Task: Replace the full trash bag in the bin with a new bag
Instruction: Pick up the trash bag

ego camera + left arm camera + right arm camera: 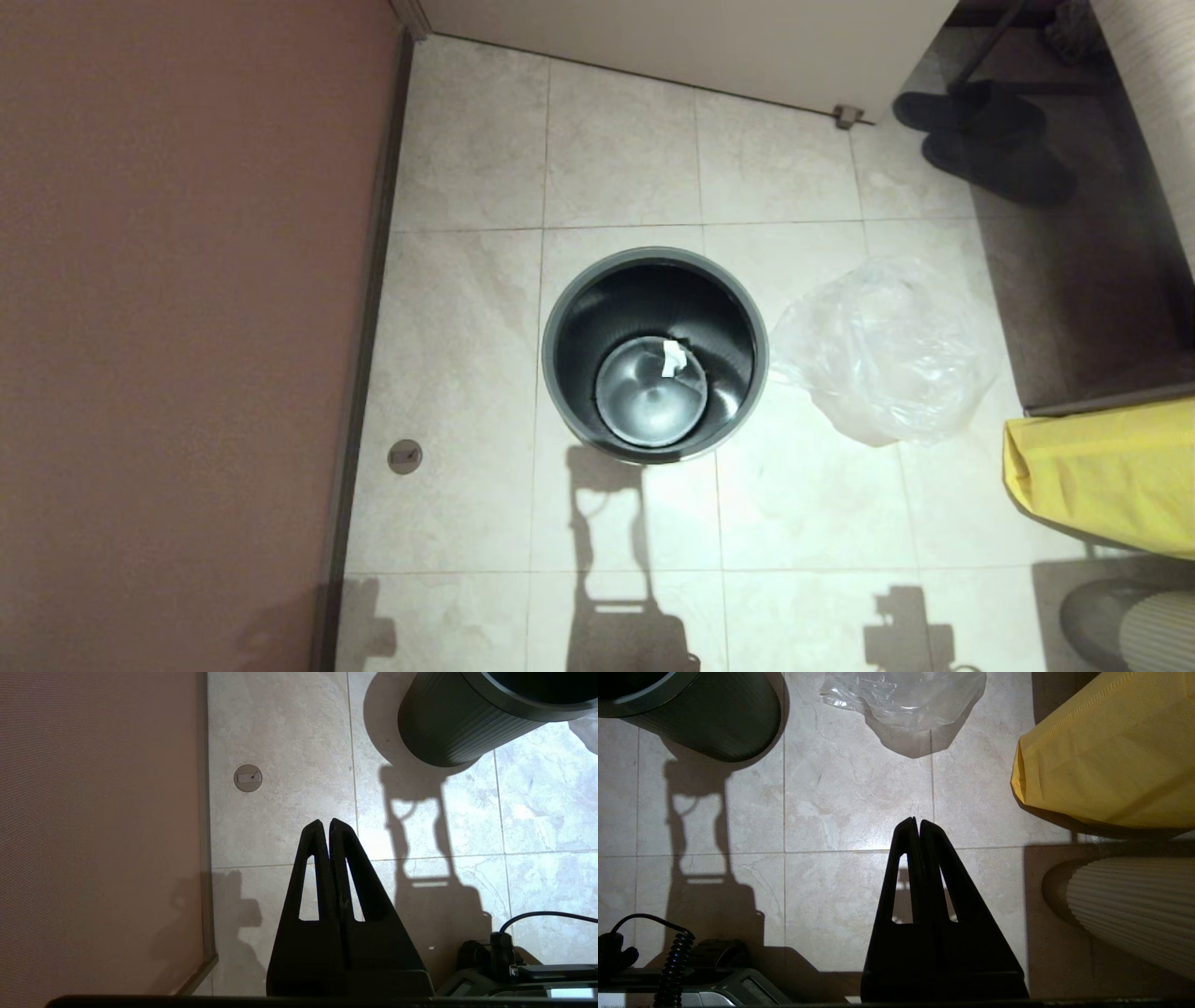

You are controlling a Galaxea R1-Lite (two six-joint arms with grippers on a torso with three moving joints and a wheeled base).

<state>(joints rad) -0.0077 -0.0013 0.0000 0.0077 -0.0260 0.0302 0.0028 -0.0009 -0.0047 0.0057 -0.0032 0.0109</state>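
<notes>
A tiled floor is seen from above. On the far left runs a brown wall (177,327), with a small round floor fitting (404,456) near its foot. The left gripper (325,822) hangs above bare tiles near that wall, clenched on nothing. In the middle stands the bin (653,355), upright and unlined, with only a white paper scrap (672,358) on its shiny bottom. Just right of it, touching or almost touching its side, the new bag (887,350) lies crumpled on the floor. The right gripper (916,821) hovers nearer than the bag, also clenched and empty. At the far right sits a yellow bag (1111,467).

The step in hand is likely picking up the clear bag. The right gripper should open first, then pinch a raised fold near the bag's edge, since thin film slips and flattens easily.

Only the head view shows the bin's inside; the arms themselves appear there only as shadows. Only the wrist views show the grippers and the bin's ribbed outer wall.
</notes>
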